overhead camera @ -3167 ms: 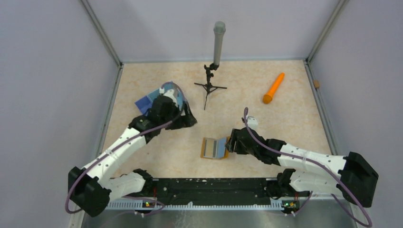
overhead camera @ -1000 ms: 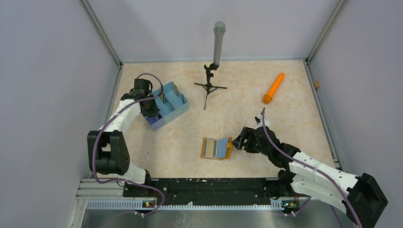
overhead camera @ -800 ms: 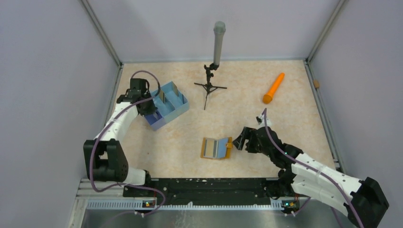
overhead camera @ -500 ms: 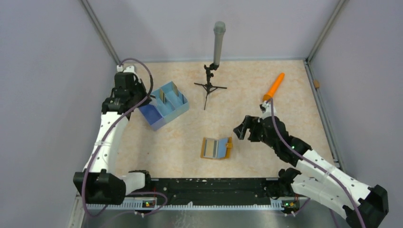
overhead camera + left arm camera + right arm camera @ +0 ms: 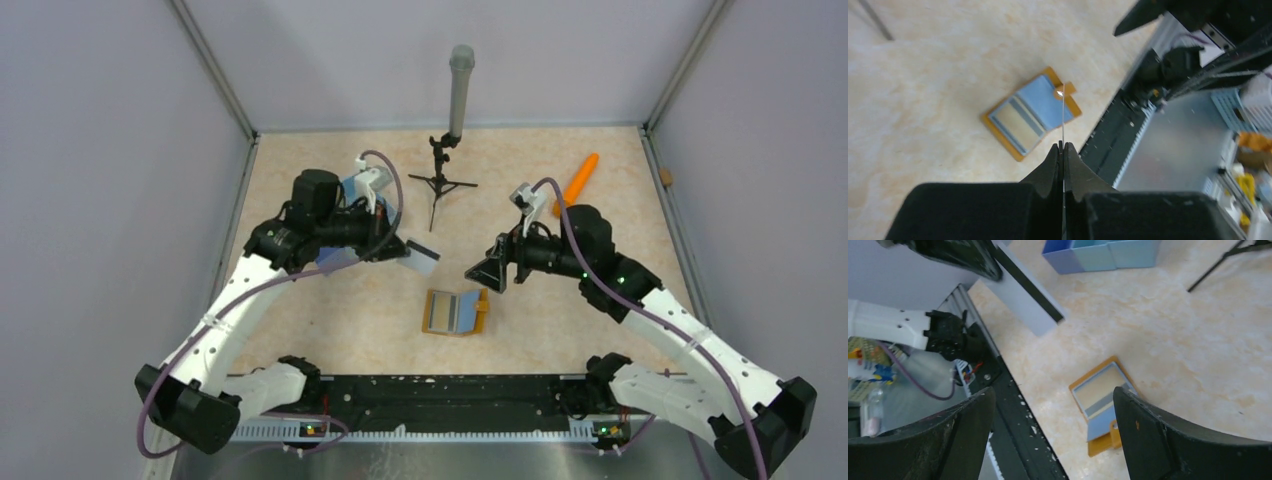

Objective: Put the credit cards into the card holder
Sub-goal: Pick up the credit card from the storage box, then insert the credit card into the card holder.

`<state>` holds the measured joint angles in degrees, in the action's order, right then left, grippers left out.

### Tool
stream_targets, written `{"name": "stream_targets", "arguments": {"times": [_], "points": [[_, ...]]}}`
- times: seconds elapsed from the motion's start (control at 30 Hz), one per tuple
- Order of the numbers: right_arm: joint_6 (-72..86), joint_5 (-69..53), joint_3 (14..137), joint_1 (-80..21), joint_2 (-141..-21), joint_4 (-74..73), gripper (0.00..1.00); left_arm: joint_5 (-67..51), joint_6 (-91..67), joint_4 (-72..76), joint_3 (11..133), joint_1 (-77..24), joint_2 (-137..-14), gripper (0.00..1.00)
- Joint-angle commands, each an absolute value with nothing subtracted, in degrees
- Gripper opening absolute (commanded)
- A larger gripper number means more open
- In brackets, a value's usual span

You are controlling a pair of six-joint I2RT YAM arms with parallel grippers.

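One striped credit card [image 5: 422,258] is held clamped in the left jaws above the middle of the bench [image 5: 350,320]. The card holder [image 5: 455,312] lies open toward the near edge; insertion is not yet done. The right jaws are spread apart beside it.

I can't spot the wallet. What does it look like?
On the beige table, near the middle of the front edge, the wallet lies open and flat. It is square and mustard-orange with greyish-blue pockets, unlike the long orange stick farther back.
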<state>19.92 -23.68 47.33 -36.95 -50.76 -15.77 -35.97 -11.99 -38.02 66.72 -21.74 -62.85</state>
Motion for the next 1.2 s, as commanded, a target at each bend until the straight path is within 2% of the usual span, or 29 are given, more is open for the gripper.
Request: {"name": "stream_targets", "arguments": {"times": [0.0, 0.17, 0.3, 0.4, 0.63, 0.7, 0.73, 0.8, 0.83, 0.87, 0.93, 1.0, 1.17], "points": [[16.1, -37.5, 51.4, -36.6, -53.0, -14.9, 0.84, -53.6, -7.8, -35.4, 64.0, -25.8, -65.2, 0.0], [16.5, -46.4, 51.1, -36.6, -56.8, -14.4, 0.77, -61.8, -6.5, -34.2, 62.3, -30.1, -67.5, 0.0], [23.1, -55.9, 47.5, -36.9, -59.0, -3.9, 0.7, -64.0, -6.8, -32.7, 62.1, -31.8, -68.8, 0.0], [28.4, -58.2, 44.9, -37.9, -60.2, 4.4, 0.62, -64.5, -7.3, -31.5, 62.2, -32.8, -69.8, 0.0], [28.6, -58.1, 44.8, -40.6, -62.6, 5.2, 0.22, -62.6, -7.8, -29.7, 62.4, -33.6, -71.3, 0.0], [28.5, -56.6, 44.6, -41.0, -62.6, 4.3, 0.03, -61.5, -9.0, -27.9, 62.1, -33.6, -71.1, 0.0], [28.9, -54.8, 44.4, -41.0, -62.7, 3.8, 0.0, -60.4, -10.0, -26.9, 61.8, -33.6, -71.0, 0.08], [29.7, -48.8, 43.9, -41.0, -62.8, 1.7, 0.0, -56.2, -11.9, -25.7, 61.3, -33.6, -70.5, 0.51], [30.9, -44.7, 43.2, -41.0, -63.1, 0.6, 0.0, -53.4, -13.0, -24.8, 60.5, -33.6, -69.9, 0.68], [32.5, -41.0, 42.1, -41.0, -63.6, 0.8, 0.0, -49.7, -14.2, -23.5, 59.3, -33.6, -69.2, 0.77], [37.5, -33.9, 39.2, -41.0, -64.7, 2.2, 0.0, -39.9, -17.2, -20.3, 55.9, -33.6, -66.9, 0.85], [44.0, -29.4, 35.6, -41.3, -66.0, 6.3, 0.0, -31.8, -20.9, -17.0, 52.5, -33.6, -65.2, 0.88], [52.4, -16.6, 31.4, -45.0, -68.8, 9.4, 0.0, -24.7, -33.7, -9.3, 44.4, -34.6, -66.5, 0.83]]}}
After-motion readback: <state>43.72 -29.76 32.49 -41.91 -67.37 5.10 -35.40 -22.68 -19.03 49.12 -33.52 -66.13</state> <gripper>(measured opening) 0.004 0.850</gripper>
